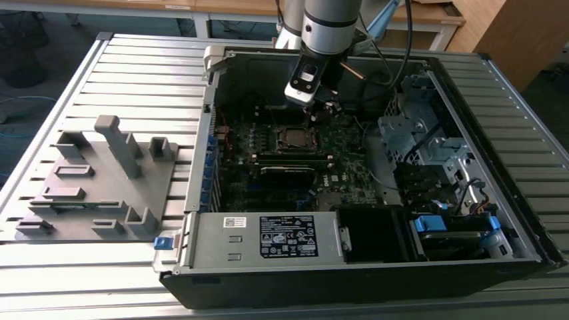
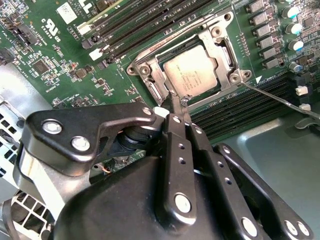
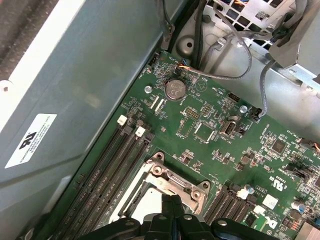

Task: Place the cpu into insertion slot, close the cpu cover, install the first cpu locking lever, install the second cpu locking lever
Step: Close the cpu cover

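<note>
**Fig. CPU socket area, seen from three cameras.**

- **Arm and case:** In the exterior view, you see the arm reaching down into the open computer case (image 1: pixel 356 280). The case lies on a slatted metal table (image 1: pixel 133 67).
- **Gripper position:** The gripper (image 1: pixel 318 110) hangs just beyond the insertion slot (image 1: pixel 292 137), which sits in the middle of the dark green circuit board.
- **Fixture:** A grey fixture (image 1: pixel 98 180) with upright pegs stands close beside the case, toward the exterior view's left.
- **Cpu:** In the second wrist view, the cpu (image 2: pixel 192 70) is a small flat square. Its face is matte, pale grey-beige and carries faint print. It is seated level in the slot.
- **Cpu cover:** The cpu cover (image 2: pixel 151 82) is a thin silvery frame with round fasteners at its corners. It lies down around the cpu, whose face shows through the square cut-out.
- **Gripper state:** The gripper (image 2: pixel 183 102) has its two black fingers drawn together to a narrow tip. The tip is at the cover's near edge.
- **Possible hold:** A sliver of bright metal shows at the tip. You cannot tell whether the fingers have hold of it.
- **Wire lever:** A thin wire lever (image 2: pixel 280 100) runs out from one corner of the socket and across the long black memory strips (image 2: pixel 235 112).
- **First wrist view:** The cover (image 3: pixel 175 177) appears just ahead of the fingertips. A coin cell (image 3: pixel 175 90) sits farther along the board.
</note>
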Motion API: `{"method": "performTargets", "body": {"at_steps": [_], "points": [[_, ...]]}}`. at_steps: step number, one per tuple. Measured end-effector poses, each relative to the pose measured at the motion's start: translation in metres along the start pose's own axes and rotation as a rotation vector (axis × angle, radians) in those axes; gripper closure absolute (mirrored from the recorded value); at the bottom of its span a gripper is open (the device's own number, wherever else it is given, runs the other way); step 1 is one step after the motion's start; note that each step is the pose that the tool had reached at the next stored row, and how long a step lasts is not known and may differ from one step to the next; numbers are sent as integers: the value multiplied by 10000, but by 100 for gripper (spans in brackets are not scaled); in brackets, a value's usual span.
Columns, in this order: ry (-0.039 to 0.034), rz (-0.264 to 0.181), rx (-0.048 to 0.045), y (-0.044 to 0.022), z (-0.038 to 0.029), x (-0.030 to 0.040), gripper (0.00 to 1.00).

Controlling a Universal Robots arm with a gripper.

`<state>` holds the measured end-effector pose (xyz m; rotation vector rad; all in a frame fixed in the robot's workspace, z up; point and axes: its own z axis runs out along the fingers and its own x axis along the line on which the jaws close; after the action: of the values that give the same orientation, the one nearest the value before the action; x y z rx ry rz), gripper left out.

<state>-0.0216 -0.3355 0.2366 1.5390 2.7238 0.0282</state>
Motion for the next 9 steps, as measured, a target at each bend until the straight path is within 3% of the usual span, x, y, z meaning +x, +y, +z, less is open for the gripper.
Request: {"method": "performTargets", "body": {"at_steps": [9], "points": [[3, -148, -1, 0, 0, 0, 90]]}}
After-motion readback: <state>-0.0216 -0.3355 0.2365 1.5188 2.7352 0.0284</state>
